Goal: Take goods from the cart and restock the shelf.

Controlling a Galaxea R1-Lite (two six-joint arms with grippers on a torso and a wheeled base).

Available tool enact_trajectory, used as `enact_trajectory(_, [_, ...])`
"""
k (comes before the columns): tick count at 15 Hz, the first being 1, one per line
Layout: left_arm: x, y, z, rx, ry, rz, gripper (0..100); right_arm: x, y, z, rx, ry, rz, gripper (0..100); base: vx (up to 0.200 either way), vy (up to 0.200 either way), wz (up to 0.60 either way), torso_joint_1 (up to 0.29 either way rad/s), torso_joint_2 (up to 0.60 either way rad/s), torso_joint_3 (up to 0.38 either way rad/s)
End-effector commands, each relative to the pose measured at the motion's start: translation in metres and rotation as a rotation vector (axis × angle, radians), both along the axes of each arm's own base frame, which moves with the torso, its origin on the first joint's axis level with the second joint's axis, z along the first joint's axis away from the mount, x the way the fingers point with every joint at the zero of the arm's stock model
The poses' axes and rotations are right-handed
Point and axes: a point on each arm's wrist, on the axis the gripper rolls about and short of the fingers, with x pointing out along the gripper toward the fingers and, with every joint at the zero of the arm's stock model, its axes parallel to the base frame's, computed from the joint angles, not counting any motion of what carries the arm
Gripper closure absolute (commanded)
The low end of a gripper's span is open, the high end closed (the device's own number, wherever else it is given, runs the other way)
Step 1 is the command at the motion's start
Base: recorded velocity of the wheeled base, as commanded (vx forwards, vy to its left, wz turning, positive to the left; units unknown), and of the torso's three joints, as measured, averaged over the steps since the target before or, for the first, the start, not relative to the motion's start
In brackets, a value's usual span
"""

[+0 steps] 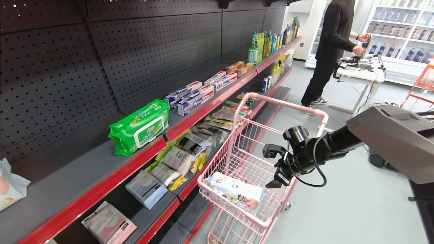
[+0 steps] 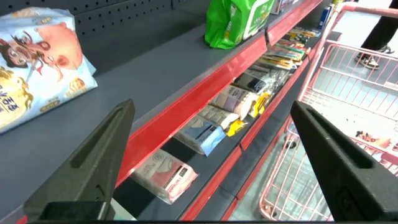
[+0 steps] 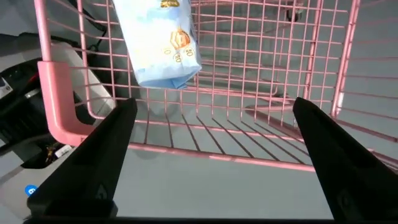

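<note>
Pack (image 1: 237, 196), pale blue with cartoon print, lying flat in the near end of the pink wire cart (image 1: 283, 105), lower centre of the head view. In the right wrist view the same pack (image 3: 158, 50) rests on the cart's wire floor, close to the thick pink rim (image 3: 53, 93).

Right gripper (image 1: 271, 167), just right of the pack at the cart's right side, above the rim; jaws spread wide, nothing held. Seen from its own wrist (image 3: 211, 174), both dark fingers (image 3: 93, 168) frame the cart's interior.

Left gripper (image 2: 211, 168), jaws wide apart and empty, poised over the red front edge of the top shelf (image 2: 143, 81).

Top shelf (image 1: 67, 183), grey deck with red lip, running from lower left to upper right of the head view. On it:
- a pale printed pack (image 1: 10, 186) at far left
- a green pack (image 1: 140, 125) at centre left, tilted
- long boxes (image 1: 193, 96) beyond it
- bottles (image 1: 268, 42) at upper right

Lower shelf: flat packets (image 1: 176, 159) in a row, beside the cart.
</note>
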Motion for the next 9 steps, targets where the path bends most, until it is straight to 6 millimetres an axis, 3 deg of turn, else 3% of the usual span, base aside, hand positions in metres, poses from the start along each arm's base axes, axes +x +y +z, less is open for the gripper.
enact_trajectory(1, [0.0, 0.0, 0.0, 0.0, 0.0, 0.0, 0, 0.003, 0.001, 0.004, 0.006, -0.017, 0.0, 0, 0.0, 0.0, 0.0, -0.163, 0.34, 0.178])
enact_trajectory(9, [0.0, 0.0, 0.0, 0.0, 0.0, 0.0, 0, 0.009, 0.033, 0.02, 0.118, -0.024, -0.034, 0, 0.0, 0.0, 0.0, -0.157, 0.35, 0.189])
